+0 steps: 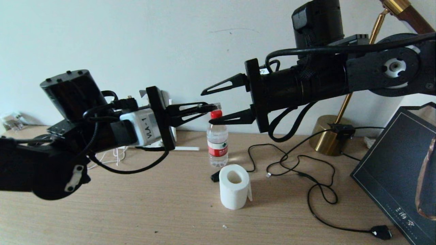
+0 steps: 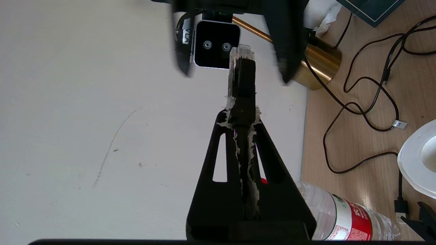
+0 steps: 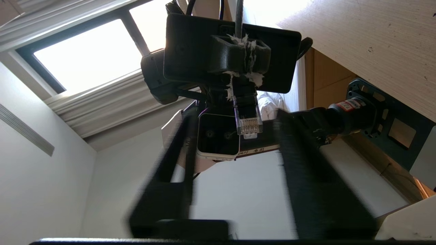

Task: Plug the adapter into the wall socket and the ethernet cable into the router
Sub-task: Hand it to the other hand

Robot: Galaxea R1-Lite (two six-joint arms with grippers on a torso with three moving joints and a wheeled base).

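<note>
The left gripper (image 1: 204, 109) is clamped on the ethernet cable (image 2: 242, 73), clear plug protruding, held in mid-air above the water bottle (image 1: 217, 143). The right gripper (image 1: 213, 106) is spread open, facing it, fingertips flanking the plug. Below, the desk (image 1: 163, 207) lies.

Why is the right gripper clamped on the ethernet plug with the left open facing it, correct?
Swapped. The left gripper is shut on the ethernet cable plug; the right gripper faces it with jaws open. The left wrist view shows it best.
</note>
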